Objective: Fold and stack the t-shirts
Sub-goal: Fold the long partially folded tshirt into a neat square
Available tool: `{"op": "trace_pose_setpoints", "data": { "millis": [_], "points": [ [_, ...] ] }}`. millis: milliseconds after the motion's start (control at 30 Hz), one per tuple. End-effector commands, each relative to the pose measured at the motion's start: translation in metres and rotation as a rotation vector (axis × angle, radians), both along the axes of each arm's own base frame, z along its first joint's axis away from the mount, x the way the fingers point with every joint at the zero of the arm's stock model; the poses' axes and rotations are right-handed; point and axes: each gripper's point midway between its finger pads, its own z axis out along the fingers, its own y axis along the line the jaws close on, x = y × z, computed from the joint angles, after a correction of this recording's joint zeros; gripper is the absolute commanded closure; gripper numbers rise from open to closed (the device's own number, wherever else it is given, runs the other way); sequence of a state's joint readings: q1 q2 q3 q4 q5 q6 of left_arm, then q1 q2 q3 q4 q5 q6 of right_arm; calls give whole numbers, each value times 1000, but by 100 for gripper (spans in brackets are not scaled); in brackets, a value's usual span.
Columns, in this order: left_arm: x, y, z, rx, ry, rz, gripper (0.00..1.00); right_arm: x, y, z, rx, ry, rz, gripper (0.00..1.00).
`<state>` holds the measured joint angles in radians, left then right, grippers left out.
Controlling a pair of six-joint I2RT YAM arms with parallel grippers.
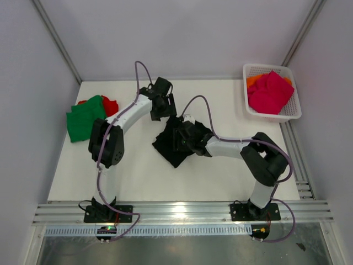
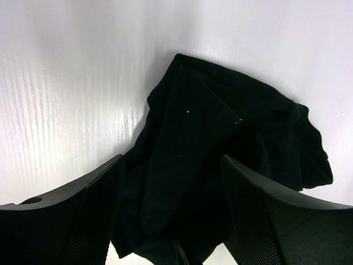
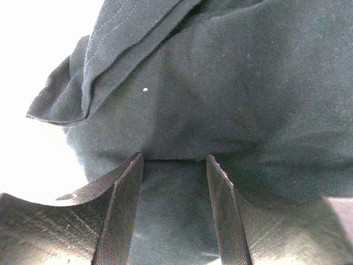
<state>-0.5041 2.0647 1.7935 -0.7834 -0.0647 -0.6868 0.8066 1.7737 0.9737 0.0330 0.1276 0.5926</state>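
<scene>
Surroundings, overhead view: the white table (image 1: 220, 176) carries one white lattice basket (image 1: 267, 67) at 1 o'clock. A folded pile lies at 9 o'clock. Nothing stands between my two arms and the cloth at the centre.

Count: five t-shirts in all.
- One black shirt (image 1: 166, 150), crumpled at mid-table.
- One green shirt (image 1: 83, 120), at 9 o'clock.
- One red shirt (image 1: 112, 105), touching the green one at its 1 o'clock side.
- One magenta-pink shirt (image 1: 270, 93), heaped in the basket.
- One orange shirt (image 1: 252, 81), in the basket at its 10 o'clock corner.

Hands: my left gripper (image 2: 171, 161) hangs at the black shirt's 12 o'clock edge. Its jaws are spread wide and hold nothing. My right gripper (image 3: 174, 156) is down over the shirt's middle. Its jaws are about halfway apart, with cloth lying across the gap unpinched.

Limits of view:
- The green shirt covers most of the red one.
- The pink heap buries most of the orange one.
- My right wrist hides part of the black shirt from above.
- In the right wrist view the cloth runs off three edges.
- I cannot tell whether those fingertips (image 3: 126, 187) press the fabric or only hover on it.
</scene>
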Motion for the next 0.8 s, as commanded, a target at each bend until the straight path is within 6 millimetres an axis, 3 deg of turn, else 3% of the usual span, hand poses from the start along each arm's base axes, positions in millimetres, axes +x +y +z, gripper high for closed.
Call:
{"op": "trace_pose_setpoints", "data": {
  "millis": [0,133,300,467,567,633,667,733,767],
  "points": [
    [1,4,30,13,-61,-14,27,3,12,7,15,-19,16,46],
    [7,33,48,131,-124,29,27,2,8,21,16,-57,13,46],
    [7,76,94,204,-199,100,25,1,-5,36,-3,-98,-4,46],
    [-13,87,134,169,-243,123,24,7,-19,53,-27,-149,-57,45],
    [-40,88,128,86,-202,169,25,14,-23,72,-16,-195,-97,45],
    [-57,88,101,54,-153,194,25,18,-23,87,-2,-227,-100,45],
    [-64,89,104,20,-168,218,25,19,-23,92,0,-237,-102,45],
    [-80,93,78,24,-110,232,25,22,-20,105,5,-266,-84,45],
    [-86,95,75,23,-97,243,27,24,-16,113,18,-279,-73,45]
  ]
}}
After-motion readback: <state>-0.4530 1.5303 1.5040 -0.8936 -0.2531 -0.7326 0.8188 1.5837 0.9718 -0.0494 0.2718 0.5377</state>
